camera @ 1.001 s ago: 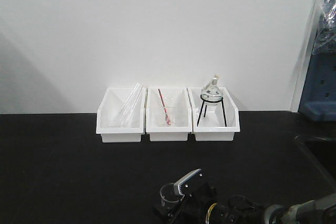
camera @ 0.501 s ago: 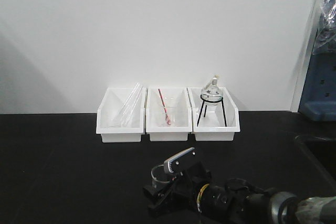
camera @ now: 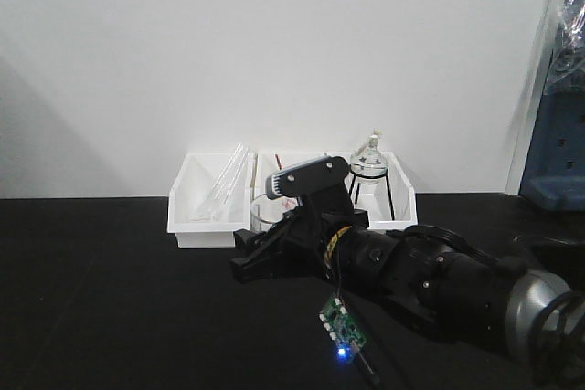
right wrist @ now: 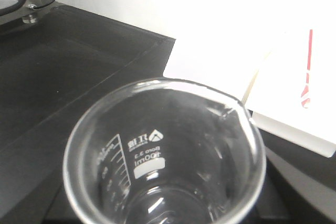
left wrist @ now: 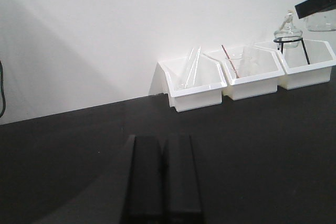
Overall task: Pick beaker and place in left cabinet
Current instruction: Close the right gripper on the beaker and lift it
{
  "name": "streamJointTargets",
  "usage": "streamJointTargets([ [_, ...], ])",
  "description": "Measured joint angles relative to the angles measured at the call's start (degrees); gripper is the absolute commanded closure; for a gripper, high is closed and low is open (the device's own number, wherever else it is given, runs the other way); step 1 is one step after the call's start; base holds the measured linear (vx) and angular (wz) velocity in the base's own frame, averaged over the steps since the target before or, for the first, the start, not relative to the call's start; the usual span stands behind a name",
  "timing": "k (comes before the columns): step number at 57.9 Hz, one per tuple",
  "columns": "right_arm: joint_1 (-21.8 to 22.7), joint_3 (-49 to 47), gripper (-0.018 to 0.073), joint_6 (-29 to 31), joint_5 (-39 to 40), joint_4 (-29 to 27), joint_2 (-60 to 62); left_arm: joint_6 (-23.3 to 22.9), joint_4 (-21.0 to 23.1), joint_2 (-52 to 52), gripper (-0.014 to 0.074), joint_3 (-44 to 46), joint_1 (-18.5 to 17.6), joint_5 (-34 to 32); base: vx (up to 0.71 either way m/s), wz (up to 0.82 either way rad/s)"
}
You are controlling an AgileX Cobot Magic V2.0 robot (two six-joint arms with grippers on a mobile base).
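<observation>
The beaker (camera: 262,215) is a small clear glass cup, held up off the black table in front of the middle bin. My right gripper (camera: 268,226) is shut on it, the arm reaching in from the lower right. In the right wrist view the beaker (right wrist: 164,156) fills the frame, rim up, with white graduation marks on its wall. From the left wrist view the beaker (left wrist: 320,18) shows at the top right edge. My left gripper (left wrist: 163,142) is held level well above the table, its fingers pressed together on nothing. The left cabinet is the left white bin.
Three white bins (camera: 208,216) stand in a row against the wall: glass tubes in the left one, a beaker with a red rod (left wrist: 237,64) in the middle, a flask on a black tripod (camera: 368,163) in the right. A blue object (camera: 554,166) sits at the right edge.
My right arm has risen from the table's front edge with the beaker, carrying it up and back until it hangs in front of the bins.
</observation>
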State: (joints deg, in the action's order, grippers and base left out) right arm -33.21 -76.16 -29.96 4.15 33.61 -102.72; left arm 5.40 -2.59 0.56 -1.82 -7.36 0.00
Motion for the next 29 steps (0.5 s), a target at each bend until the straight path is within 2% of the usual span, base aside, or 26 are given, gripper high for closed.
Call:
streamJointTargets([
  [8,-3.13,-2.56,0.0565,0.00,-5.65,-0.24,0.25,0.00,0.00,0.00,0.0595,0.00,0.00,0.00,0.00,0.00],
  [16,-5.67,-3.42,0.0565,0.00,-7.88,-0.48,1.19,0.00,0.00,0.00,0.0595,0.00,0.00,0.00,0.00,0.00],
  [29,-5.94,-3.42,0.0564,0.00,-10.71,-0.72,5.83,0.00,0.00,0.00,0.0595,0.00,0.00,0.00,0.00,0.00],
])
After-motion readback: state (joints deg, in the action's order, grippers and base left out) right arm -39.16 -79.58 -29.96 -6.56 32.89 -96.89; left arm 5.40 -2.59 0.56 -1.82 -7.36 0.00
